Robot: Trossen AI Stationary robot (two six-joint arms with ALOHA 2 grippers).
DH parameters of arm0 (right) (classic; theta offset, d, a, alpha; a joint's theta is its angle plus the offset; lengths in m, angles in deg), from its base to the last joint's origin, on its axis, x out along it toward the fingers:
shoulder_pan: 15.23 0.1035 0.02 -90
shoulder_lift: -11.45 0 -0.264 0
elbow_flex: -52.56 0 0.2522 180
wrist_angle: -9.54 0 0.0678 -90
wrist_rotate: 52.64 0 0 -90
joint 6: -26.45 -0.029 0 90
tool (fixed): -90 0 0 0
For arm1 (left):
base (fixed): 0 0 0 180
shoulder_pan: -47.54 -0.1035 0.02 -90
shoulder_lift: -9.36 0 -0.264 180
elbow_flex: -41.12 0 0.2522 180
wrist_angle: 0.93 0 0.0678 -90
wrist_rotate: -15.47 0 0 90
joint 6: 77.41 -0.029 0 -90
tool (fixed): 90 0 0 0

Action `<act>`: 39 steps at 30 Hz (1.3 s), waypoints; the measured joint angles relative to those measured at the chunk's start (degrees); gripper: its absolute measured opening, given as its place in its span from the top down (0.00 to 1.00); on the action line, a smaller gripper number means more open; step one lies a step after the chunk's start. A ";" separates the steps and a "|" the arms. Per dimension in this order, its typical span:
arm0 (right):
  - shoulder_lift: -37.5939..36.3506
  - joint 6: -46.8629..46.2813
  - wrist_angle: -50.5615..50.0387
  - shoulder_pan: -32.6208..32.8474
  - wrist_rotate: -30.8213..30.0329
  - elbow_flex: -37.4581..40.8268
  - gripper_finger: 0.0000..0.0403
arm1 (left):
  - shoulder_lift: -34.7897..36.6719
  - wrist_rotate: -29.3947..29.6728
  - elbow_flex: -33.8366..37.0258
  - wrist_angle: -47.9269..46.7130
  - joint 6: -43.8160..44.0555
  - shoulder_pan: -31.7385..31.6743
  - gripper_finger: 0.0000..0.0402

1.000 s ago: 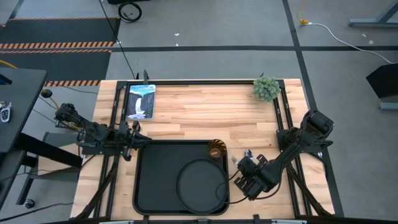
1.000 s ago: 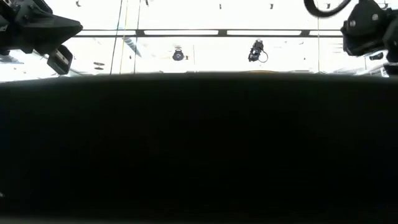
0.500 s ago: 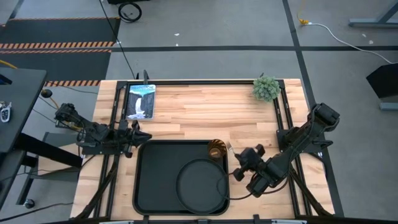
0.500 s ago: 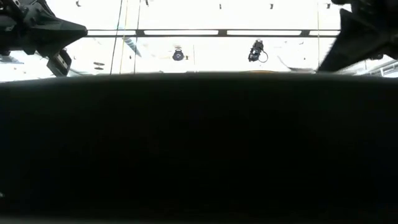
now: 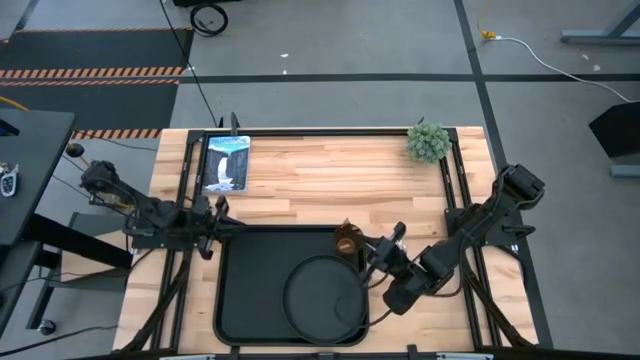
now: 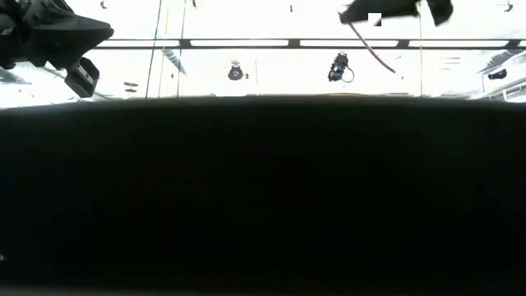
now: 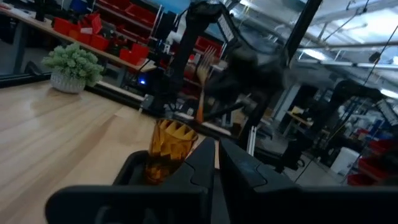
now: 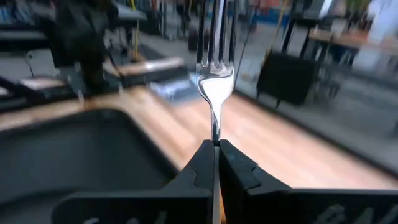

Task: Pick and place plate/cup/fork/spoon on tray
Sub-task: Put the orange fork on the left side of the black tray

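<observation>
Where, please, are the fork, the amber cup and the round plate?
fork (image 8: 215, 87): right wrist view, base of the prongs.
amber cup (image 7: 165, 151): left wrist view, faceted side wall.
round plate (image 5: 322, 290): high view, flat centre.

table (image 5: 320, 175): light wood planks, smooth, upper centre | tray (image 5: 250, 290): black, matt, plastic-looking, lower centre | plate (image 5: 315, 295): matt black | cup (image 7: 168, 149): amber, translucent, faceted, glossy | fork (image 8: 216, 87): shiny silver metal head | plant (image 5: 428, 141): green, tufted
</observation>
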 joint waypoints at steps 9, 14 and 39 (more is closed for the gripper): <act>0.00 33.32 33.91 -4.20 5.93 -0.07 0.97 | -11.40 0.44 0.00 9.03 0.50 0.00 0.90; 0.84 28.79 35.22 -7.08 15.66 -0.07 0.97 | -15.29 1.77 0.00 10.71 4.08 0.02 0.85; 36.95 30.31 49.27 -3.48 16.20 -33.12 0.97 | -16.60 6.76 0.01 10.54 6.45 0.00 0.87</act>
